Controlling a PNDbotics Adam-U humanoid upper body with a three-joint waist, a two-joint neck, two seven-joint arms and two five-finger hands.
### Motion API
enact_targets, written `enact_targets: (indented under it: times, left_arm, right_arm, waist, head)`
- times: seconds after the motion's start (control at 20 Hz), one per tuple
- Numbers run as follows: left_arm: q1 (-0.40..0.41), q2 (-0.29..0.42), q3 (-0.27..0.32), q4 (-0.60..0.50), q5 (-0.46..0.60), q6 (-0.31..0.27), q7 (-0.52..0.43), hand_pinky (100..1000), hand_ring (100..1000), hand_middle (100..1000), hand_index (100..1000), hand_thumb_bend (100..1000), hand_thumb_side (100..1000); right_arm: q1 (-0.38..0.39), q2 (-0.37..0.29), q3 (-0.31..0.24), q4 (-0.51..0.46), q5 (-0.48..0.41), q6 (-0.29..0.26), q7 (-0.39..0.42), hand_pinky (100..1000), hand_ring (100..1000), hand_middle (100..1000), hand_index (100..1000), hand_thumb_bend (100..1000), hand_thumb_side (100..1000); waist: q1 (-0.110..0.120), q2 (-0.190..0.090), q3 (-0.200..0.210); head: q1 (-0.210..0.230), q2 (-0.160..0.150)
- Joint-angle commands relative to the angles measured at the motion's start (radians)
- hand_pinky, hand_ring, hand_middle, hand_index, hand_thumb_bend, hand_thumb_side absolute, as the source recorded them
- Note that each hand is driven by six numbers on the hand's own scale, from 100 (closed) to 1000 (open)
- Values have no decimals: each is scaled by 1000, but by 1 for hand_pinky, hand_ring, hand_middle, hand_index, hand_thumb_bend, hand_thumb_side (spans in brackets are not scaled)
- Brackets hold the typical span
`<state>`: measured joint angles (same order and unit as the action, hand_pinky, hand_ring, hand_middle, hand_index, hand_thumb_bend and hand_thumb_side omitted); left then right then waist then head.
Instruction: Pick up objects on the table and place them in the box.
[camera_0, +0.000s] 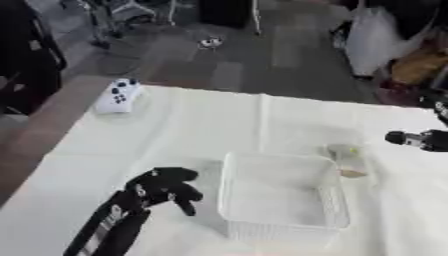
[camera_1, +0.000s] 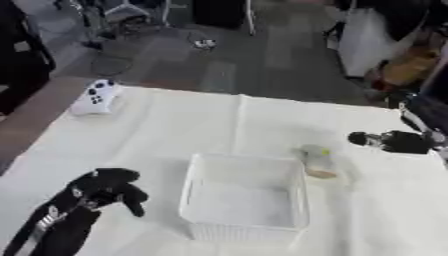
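A white plastic basket (camera_0: 282, 195) stands on the white table, with nothing visible inside it. Just beyond its far right corner lies a small clear item with a yellow-green spot and a brown patch (camera_1: 317, 161). A white game controller (camera_0: 119, 95) lies at the table's far left corner. My left hand (camera_0: 164, 186) hovers left of the basket, fingers curled downward and holding nothing. My right hand (camera_1: 392, 141) comes in from the right edge, right of the clear item and apart from it; its fingers cannot be made out.
The table (camera_0: 210, 130) is covered by a white cloth with creases. Beyond its far edge lies a grey tiled floor with chair legs, a white bag (camera_0: 376, 35) and cardboard at the upper right. A brown strip runs along the table's left side.
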<state>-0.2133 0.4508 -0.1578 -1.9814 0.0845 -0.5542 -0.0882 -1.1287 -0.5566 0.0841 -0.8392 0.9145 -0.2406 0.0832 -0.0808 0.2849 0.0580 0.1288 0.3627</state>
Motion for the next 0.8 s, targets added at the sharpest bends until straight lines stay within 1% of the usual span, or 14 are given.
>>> enact_targets:
  times: [0.05,0.3,0.55,0.6,0.65,0.8]
  left_arm:
    - [-19,17,-5,-19,-4,1,-1,517,707,809,888,588,789]
    - [-39,29,-9,-19,4,0,-7,519,707,809,888,590,784]
    - [-50,31,-11,-19,13,-3,-14,520,708,810,888,588,784]
    - [-52,32,-11,-19,14,-3,-15,520,708,810,888,588,784]
    - [-54,32,-11,-19,15,-3,-17,520,708,810,888,587,784]
    - [-65,34,-16,-19,19,-4,-22,521,708,810,888,587,783]
  right_arm:
    - [-25,-38,-8,-20,-13,-6,19,720,780,835,905,935,1000]
    - [-22,-42,-10,-19,-14,-15,56,743,787,846,928,932,1000]
    - [-14,-38,-12,-17,6,-31,79,754,783,845,936,932,1000]
    - [-12,-37,-14,-17,8,-38,80,756,784,846,932,931,1000]
    - [-10,-36,-15,-16,7,-45,81,749,776,838,950,938,1000]
    - [0,-40,-26,-2,-9,-86,91,747,774,837,967,940,1000]
  waist:
    - [-5,-11,6]
    - [-18,-3,21]
    - [-20,5,27]
    - [-20,6,29]
    - [-21,8,30]
    - [-24,15,38]
  head:
    - [14,-27]
    - [22,-41]
    - [23,-50]
    - [23,-52]
    - [24,-55]
    - [27,-75]
